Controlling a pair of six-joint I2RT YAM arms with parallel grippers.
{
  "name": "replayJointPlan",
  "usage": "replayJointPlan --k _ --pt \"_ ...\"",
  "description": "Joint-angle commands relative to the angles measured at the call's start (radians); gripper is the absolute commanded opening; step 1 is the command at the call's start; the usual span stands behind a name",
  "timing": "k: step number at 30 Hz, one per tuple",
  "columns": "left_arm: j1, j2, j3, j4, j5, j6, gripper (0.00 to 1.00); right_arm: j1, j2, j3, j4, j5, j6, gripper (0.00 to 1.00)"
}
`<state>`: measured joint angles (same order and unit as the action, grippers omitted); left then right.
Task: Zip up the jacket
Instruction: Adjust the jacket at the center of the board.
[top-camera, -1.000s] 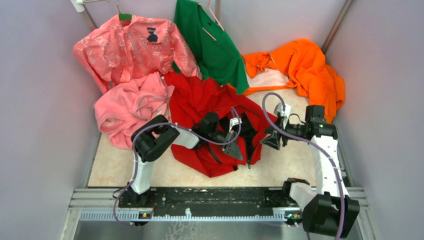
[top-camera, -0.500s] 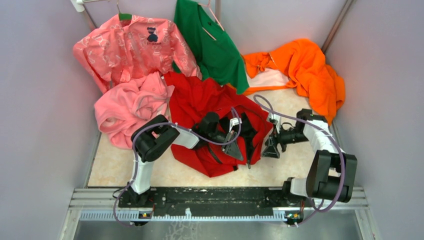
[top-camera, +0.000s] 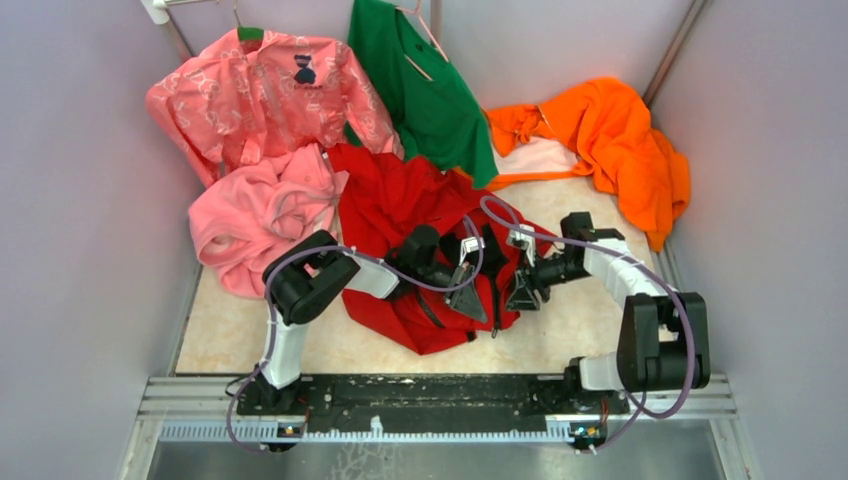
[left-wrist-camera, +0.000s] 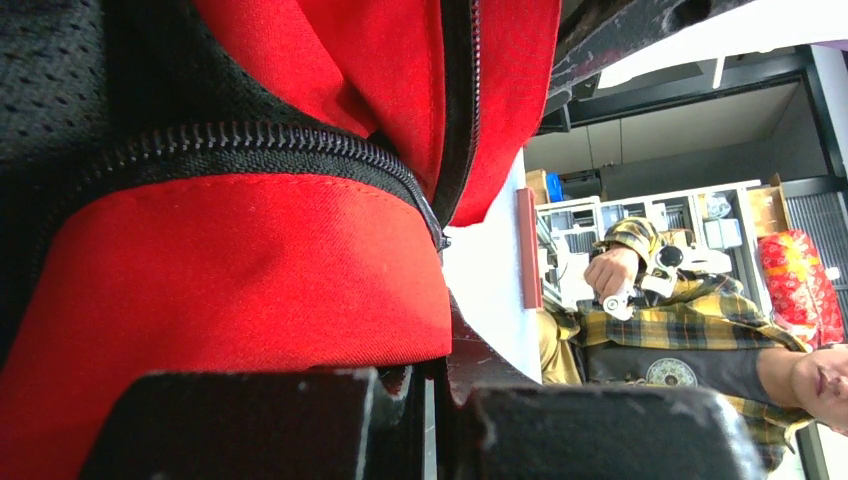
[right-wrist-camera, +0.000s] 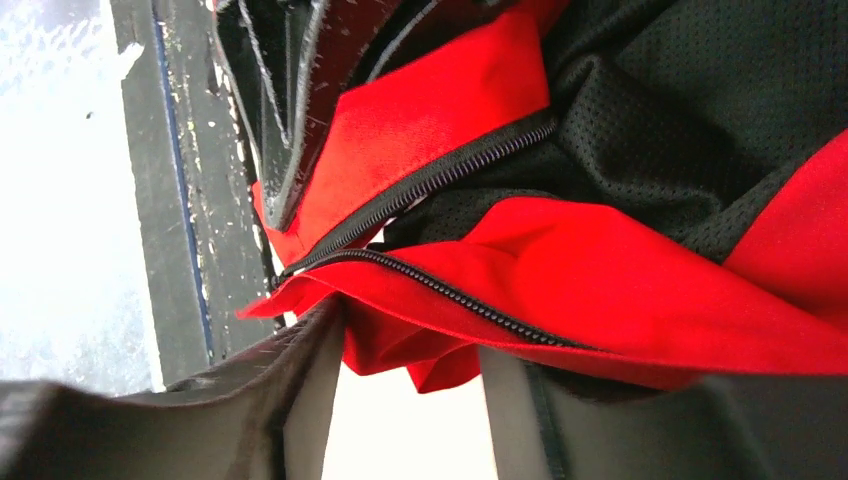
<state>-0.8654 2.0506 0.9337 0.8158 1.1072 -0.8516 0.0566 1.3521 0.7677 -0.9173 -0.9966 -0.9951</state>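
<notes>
Where it lay crumpled at mid-table, one jacket (top-camera: 400, 205) was in view, with two grippers at it and four other garments round it; its long axis ran from the far left toward the near right; its front lay open and upward, so that the dark lining (right-wrist-camera: 700, 120) showed; the zipper (right-wrist-camera: 440, 290) was undone, its two rows of teeth apart and drawing together only near the hem by the grippers.

The left gripper (top-camera: 468, 296) sat on the jacket's near right part, jaws closed tight on a fold of red cloth beside the zipper; the right gripper (top-camera: 522, 295) stood just beside it at the jacket's right edge, jaws apart, the red hem hanging between them.

The left arm (top-camera: 330, 275) lay across the jacket's near left part; one fleece (top-camera: 255, 215) touched its left edge; one pink shirt (top-camera: 260, 95) and one green shirt (top-camera: 425, 90) hung behind, the green one overlapping its far end; one orange garment (top-camera: 610, 140) lay apart at the far right; bare table (top-camera: 590, 320) lay to the near right.
</notes>
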Motion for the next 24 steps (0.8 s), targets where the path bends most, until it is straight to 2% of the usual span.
replayJointPlan --k 1,5,7,11,16,24 --pt "-0.006 -0.02 -0.007 0.038 -0.013 0.026 0.0 0.007 -0.008 0.05 0.046 -0.099 0.087 0.42" --pt "-0.006 -0.028 -0.008 0.004 -0.029 0.048 0.0 0.006 -0.03 0.05 0.072 -0.148 0.15 0.07" --pt "-0.009 -0.035 -0.008 -0.023 -0.039 0.065 0.0 0.006 -0.037 0.054 0.083 -0.157 0.183 0.0" --pt "-0.022 -0.048 0.022 -0.164 -0.078 0.15 0.0 0.005 -0.05 0.058 0.126 -0.202 0.286 0.0" --pt "-0.046 -0.064 0.086 -0.393 -0.178 0.277 0.0 -0.05 -0.086 0.03 0.271 -0.249 0.458 0.0" --pt "-0.045 -0.067 0.086 -0.389 -0.187 0.258 0.0 -0.083 -0.096 0.007 0.264 -0.212 0.427 0.0"
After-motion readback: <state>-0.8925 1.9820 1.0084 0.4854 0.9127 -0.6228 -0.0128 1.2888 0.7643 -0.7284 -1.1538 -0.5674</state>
